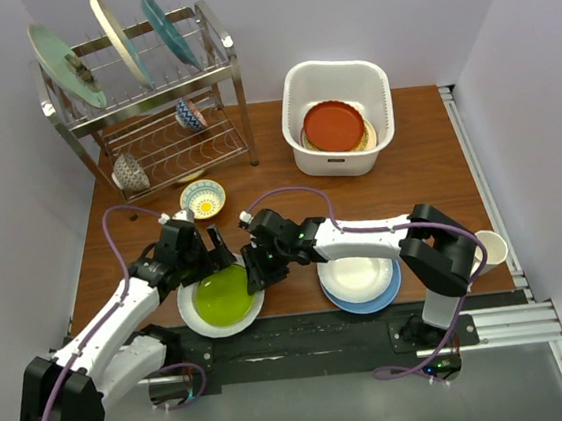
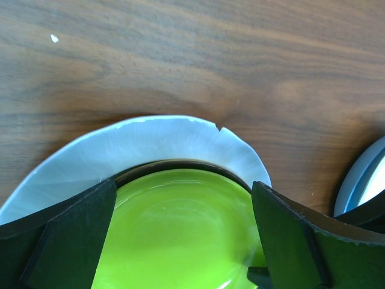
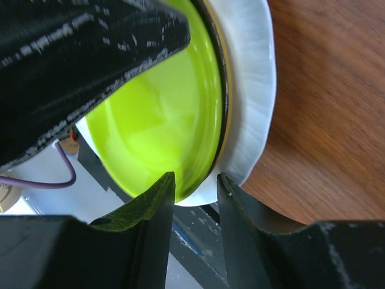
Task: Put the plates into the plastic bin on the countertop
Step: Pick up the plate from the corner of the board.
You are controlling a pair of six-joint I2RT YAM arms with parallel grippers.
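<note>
Lime green plate (image 1: 220, 299), glossy, partly hidden behind fingers (image 2: 66, 235); right claw (image 3: 194, 183) part open at its rim, left claw (image 2: 183, 183) spread.

the lime green plate (image 1: 222, 299) has a dark rim and lies on a ribbed white plate (image 1: 205, 329) with a wavy edge, at the near edge of the brown wood-grain bench (image 1: 428, 170). further right along that edge, a plain white plate (image 1: 356, 275) sits on a blue plate (image 1: 386, 300). the white bin (image 1: 331, 67), at the far edge, holds a rust-brown plate (image 1: 333, 125) over a cream plate (image 1: 368, 141). the small bowl (image 1: 202, 199) is patterned yellow and blue. the left gripper (image 1: 216, 258) and right gripper (image 1: 259, 273) are both black.
</note>
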